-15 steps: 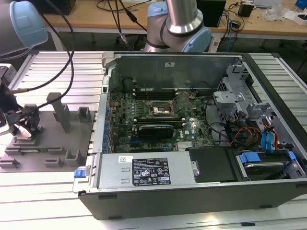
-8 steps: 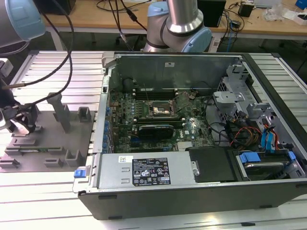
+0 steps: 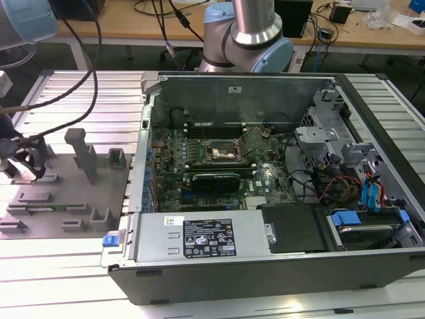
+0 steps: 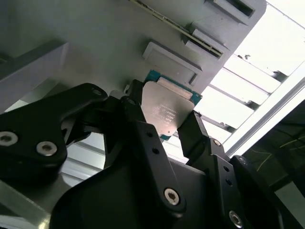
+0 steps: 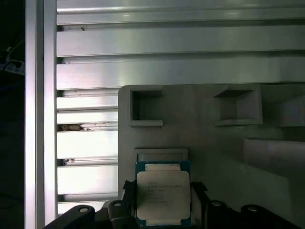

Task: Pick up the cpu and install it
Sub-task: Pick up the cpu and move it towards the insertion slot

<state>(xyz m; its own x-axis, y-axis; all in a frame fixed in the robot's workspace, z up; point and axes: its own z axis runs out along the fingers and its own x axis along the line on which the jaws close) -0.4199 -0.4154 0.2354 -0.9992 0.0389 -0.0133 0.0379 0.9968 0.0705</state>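
In the second wrist view we see the gripper (image 4: 164,123) pinching the cpu (image 4: 167,107) by its sides, right by the grey tray (image 4: 95,38), and the exterior view shows the open computer (image 3: 265,90) beside that tray.

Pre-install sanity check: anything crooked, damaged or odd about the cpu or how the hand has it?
Nothing stands out. In both wrist views the cpu sits square in the hand, held by two opposite edges above the grey fixture plate. Its metal top shows no dents or cracks.
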